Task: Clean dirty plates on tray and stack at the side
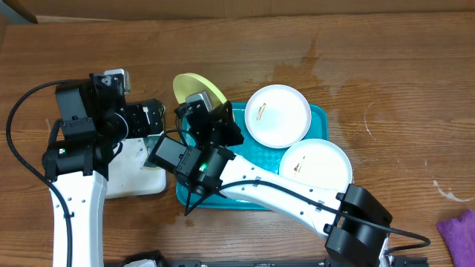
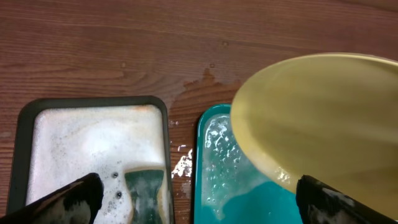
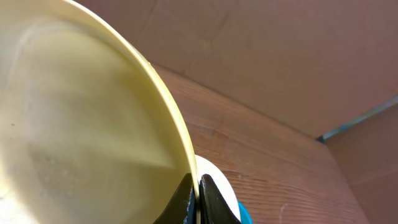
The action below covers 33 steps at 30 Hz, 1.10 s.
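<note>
My right gripper [image 3: 197, 180] is shut on the rim of the yellow-green plate [image 3: 74, 124] and holds it tilted up over the left end of the teal tray [image 1: 245, 199]. Overhead, that plate [image 1: 191, 87] sticks out past the tray's far left corner. Two white plates [image 1: 278, 115] [image 1: 315, 165] with small orange smears lie flat on the tray's right half. My left gripper [image 2: 199, 182] hangs wide open and holds nothing, above the gap between the soapy tray and the teal tray [image 2: 217, 162], beside the lifted plate [image 2: 323, 118].
A white tray with a black rim [image 2: 25, 124] holds foam and a green sponge [image 2: 146, 193], left of the teal tray. Water is spilled on the wood between them. A purple cloth [image 1: 459, 228] lies at the right front edge.
</note>
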{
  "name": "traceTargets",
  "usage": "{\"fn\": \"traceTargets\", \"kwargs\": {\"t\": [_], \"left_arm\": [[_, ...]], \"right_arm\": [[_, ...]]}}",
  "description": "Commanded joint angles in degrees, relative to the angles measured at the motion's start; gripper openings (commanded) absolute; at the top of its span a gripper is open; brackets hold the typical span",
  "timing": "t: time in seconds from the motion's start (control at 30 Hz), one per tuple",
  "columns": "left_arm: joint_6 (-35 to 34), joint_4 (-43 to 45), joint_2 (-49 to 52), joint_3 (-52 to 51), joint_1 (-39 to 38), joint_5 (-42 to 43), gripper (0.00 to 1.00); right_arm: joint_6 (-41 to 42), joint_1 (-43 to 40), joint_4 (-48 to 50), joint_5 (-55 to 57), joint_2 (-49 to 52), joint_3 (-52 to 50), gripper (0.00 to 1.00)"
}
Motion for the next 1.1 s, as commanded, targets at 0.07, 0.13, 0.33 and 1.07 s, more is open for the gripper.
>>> {"fn": "traceTargets", "kwargs": {"t": [0.07,0.13,0.33,1.07], "left_arm": [[0.24,0.02,0.28,1.11,-0.02,1.05,1.0],[0.24,0.02,0.28,1.11,-0.02,1.05,1.0],[0.24,0.02,0.28,1.11,-0.02,1.05,1.0],[0.24,0.02,0.33,1.11,-0.02,1.05,1.0]], "right_arm": [[0.79,-2.08,-0.39,-9.86,0.15,0.11,0.04],[2.71,-4.28,-0.46,-17.86,0.15,0.11,0.04],[3.91,-16.26,0.04,-45.53,-1.88,0.79,0.04],[-10.1,-78.82,-16.81,-79.17,-6.64,0.04,0.04]]}}
